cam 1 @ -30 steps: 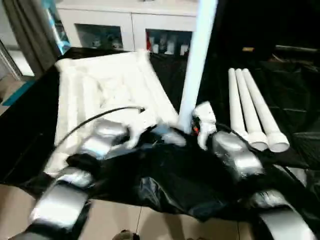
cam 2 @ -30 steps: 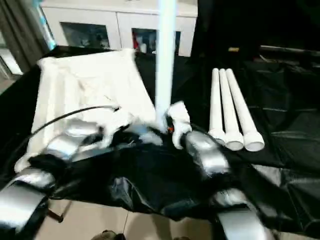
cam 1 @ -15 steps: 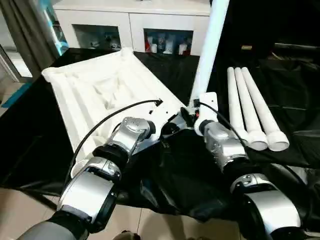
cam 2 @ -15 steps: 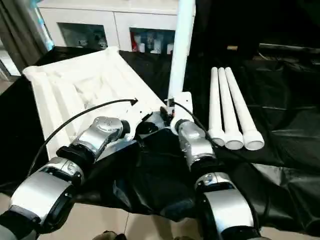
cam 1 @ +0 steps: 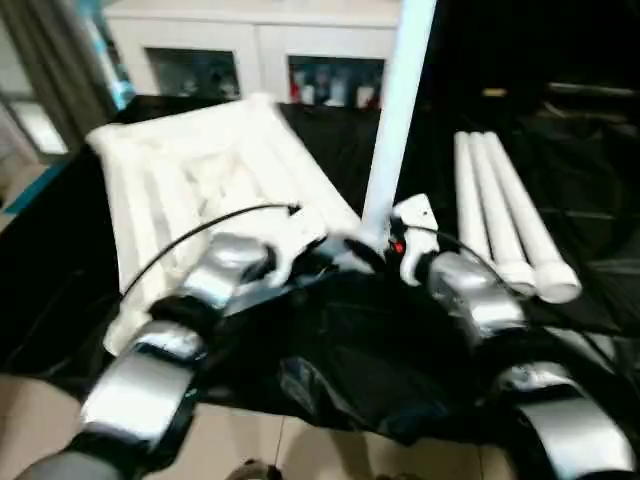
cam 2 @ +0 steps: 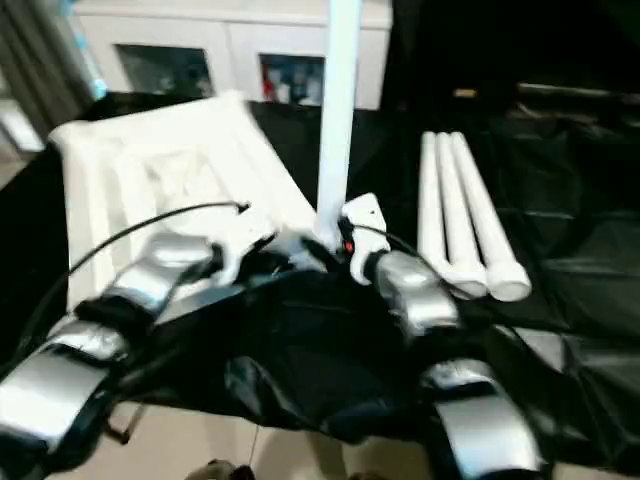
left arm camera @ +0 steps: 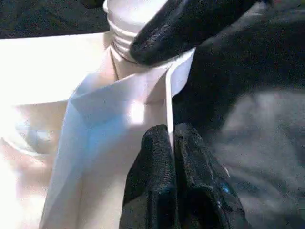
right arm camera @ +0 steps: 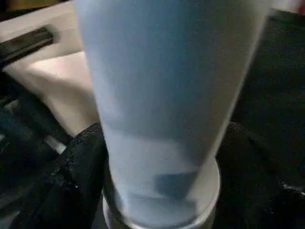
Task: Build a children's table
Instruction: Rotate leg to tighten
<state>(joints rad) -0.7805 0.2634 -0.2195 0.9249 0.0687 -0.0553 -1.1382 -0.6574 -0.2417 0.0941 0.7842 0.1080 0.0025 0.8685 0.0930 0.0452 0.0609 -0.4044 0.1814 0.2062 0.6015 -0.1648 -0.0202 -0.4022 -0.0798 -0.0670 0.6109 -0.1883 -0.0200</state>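
While the upright leg (cam 1: 395, 120) stands in the near right corner socket of the inverted tabletop (cam 1: 190, 180), the right gripper (right arm camera: 157, 191) has widened since a second ago, its black fingers (right arm camera: 71, 167) now loosely flanking the leg's base; whether they bear on it cannot be told. The left gripper (left arm camera: 172, 143) stays clenched on the tabletop's thin rim beside that socket. Judgement: the first leg appears seated. Three spare legs (cam 1: 510, 215) lie together on the black sheet (cam 1: 350, 350), to the right.
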